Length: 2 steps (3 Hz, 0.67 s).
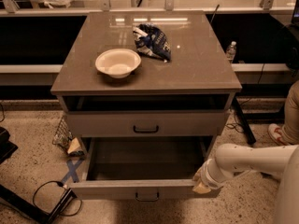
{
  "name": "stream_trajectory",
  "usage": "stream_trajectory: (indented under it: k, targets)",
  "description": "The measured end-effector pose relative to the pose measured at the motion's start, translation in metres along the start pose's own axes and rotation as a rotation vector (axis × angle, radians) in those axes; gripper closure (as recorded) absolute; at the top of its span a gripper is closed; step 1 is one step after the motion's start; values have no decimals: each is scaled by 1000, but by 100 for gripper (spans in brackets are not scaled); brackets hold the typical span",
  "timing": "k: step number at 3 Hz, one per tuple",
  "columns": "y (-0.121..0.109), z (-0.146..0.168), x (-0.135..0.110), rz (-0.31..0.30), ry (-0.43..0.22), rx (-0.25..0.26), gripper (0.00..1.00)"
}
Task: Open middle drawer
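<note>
From the one camera view, the cabinet (196,64) fills the middle of the frame. On its top, left of centre, sits a white bowl (117,62), and just behind it to the right lies a crumpled blue snack bag (152,42).

Under the top is a dark gap, then the upper drawer (103,124) with its black handle, its front nearly flush. Below that, in the lower centre, the middle drawer (117,189) is pulled well out toward the bottom edge, showing a dark inside.

The white arm (252,160) reaches in from the lower right, and the gripper (202,185) is right against the right end of the middle drawer's front panel. I cannot tell whether it has hold of the panel or how wide it stands.

A water bottle (231,51) stands behind the cabinet at upper right. A black cable (46,190) loops on the speckled floor at lower left.
</note>
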<state>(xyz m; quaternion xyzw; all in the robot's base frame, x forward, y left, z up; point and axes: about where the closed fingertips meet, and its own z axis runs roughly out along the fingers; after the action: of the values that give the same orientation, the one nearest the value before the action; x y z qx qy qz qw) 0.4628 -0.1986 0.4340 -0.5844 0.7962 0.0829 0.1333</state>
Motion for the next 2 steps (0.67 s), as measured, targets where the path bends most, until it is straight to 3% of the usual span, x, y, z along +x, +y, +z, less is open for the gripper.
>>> stream_trajectory:
  k: [1, 2]
  targets:
    - [33, 5, 3, -16, -25, -89, 100]
    - [32, 0, 1, -16, -25, -89, 100]
